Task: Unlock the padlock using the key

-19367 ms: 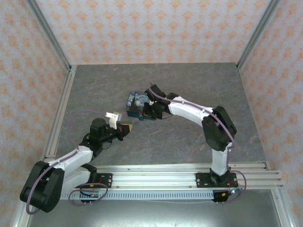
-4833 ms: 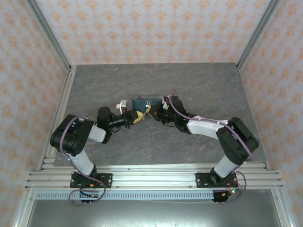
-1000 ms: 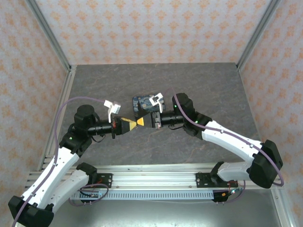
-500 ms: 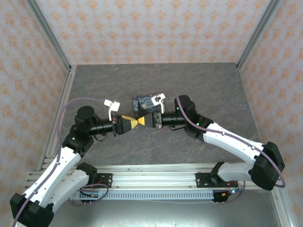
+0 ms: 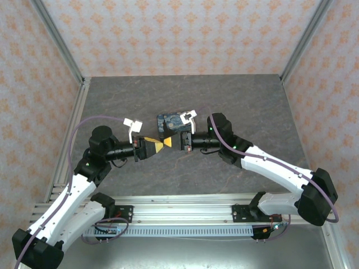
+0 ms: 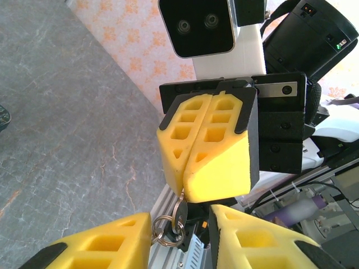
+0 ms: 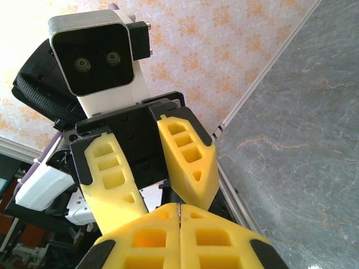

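Right gripper was pinched shut on the key, left gripper part-open around it; a mistimed handover risked dropping the key.

A small silvery key on a split ring is pinched — apparently by its blade — in the right gripper, ring end protruding.

Just a blue painted box lying flat around the middle of a grey marbled table. Orange-patterned wallpaper all round, metal rail along the near edge.
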You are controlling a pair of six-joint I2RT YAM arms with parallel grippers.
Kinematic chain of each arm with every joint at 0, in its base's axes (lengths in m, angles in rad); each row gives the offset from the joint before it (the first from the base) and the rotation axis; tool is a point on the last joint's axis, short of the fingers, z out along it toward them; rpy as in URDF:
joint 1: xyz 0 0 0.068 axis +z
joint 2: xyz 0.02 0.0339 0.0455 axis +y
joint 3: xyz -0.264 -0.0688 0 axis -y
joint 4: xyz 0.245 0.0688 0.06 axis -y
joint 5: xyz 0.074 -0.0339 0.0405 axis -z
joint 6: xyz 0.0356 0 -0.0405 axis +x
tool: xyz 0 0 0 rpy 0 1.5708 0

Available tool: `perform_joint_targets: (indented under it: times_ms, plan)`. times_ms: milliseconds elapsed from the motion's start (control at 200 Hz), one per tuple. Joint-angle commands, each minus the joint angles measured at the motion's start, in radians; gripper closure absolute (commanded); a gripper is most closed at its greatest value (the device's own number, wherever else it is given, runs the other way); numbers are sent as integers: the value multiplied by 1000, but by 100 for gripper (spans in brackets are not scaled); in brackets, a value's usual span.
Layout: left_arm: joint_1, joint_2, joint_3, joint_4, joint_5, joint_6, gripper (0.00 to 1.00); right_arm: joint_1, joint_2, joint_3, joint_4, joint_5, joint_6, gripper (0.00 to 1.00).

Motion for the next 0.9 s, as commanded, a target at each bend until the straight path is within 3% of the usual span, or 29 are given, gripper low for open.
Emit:
perform_joint_targets:
  times_ms: [0, 315, 525, 706, 891]
  plan:
    - [-7, -2, -2, 18, 24, 8, 71, 5, -17, -9, 57, 14, -23, 100]
    - [-7, 5, 2, 23, 32, 12, 81, 4, 0, -12, 76, 6, -13, 100]
    - [-7, 4, 0, 19, 34, 13, 82, 5, 11, -19, 91, 4, -9, 100]
    - [-7, 3, 0, 12, 26, 20, 100, 5, 10, -22, 92, 6, -9, 100]
    - [-7, -7, 4, -68, -44, 83, 100, 5, -5, -7, 6, 60, -40, 100]
